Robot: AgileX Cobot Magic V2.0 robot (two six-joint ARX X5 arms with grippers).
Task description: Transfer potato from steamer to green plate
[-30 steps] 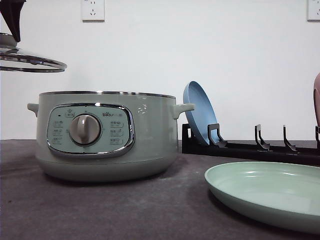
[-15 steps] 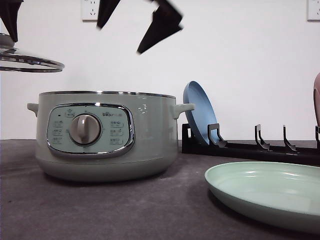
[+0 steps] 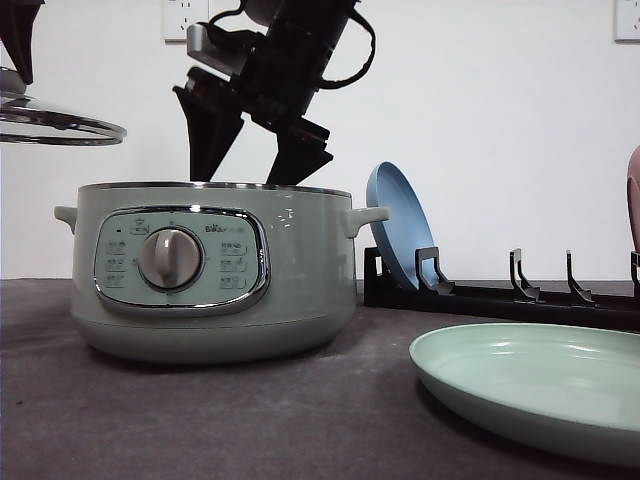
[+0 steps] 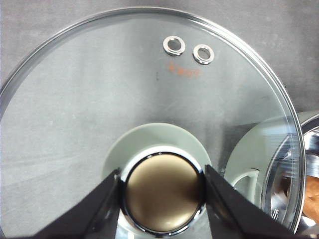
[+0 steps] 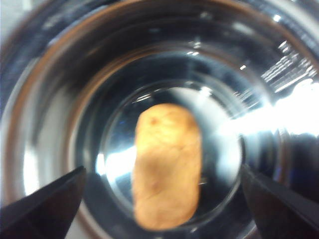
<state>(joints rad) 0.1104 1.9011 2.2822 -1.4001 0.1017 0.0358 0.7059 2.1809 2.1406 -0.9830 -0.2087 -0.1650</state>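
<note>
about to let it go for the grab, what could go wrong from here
The right tool is open and entering the steamer; its fingers are near the rim and could clip it. The potato lies on a shiny metal floor, so it might roll or slip as the tool closes. The left tool holds the glass lid by its knob alone, so it may tilt.
</note>
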